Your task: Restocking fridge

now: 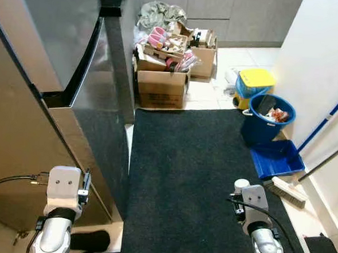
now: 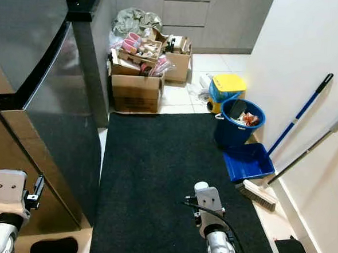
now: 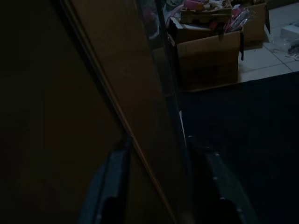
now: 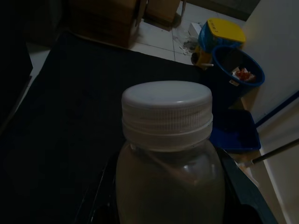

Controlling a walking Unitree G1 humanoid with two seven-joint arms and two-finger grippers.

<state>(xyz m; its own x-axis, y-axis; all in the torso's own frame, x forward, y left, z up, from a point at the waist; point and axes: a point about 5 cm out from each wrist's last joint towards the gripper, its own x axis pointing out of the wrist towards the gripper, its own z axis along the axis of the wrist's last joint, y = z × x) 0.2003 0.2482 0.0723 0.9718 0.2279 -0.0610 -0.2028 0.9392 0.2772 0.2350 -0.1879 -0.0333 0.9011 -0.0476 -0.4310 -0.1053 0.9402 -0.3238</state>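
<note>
The tall steel fridge stands on my left with its doors closed. My left arm is low beside the fridge's lower door. In the left wrist view my left gripper is open, and the edge of the fridge door runs between its two black fingers. My right gripper is shut on a clear bottle with a white screw cap. That cap pokes up above my right wrist over the dark carpet.
A black carpet covers the floor ahead. Cardboard boxes of clutter sit beyond it by the fridge's corner. On the right stand a blue bucket, a yellow bin, a blue dustpan and a brush by the white wall.
</note>
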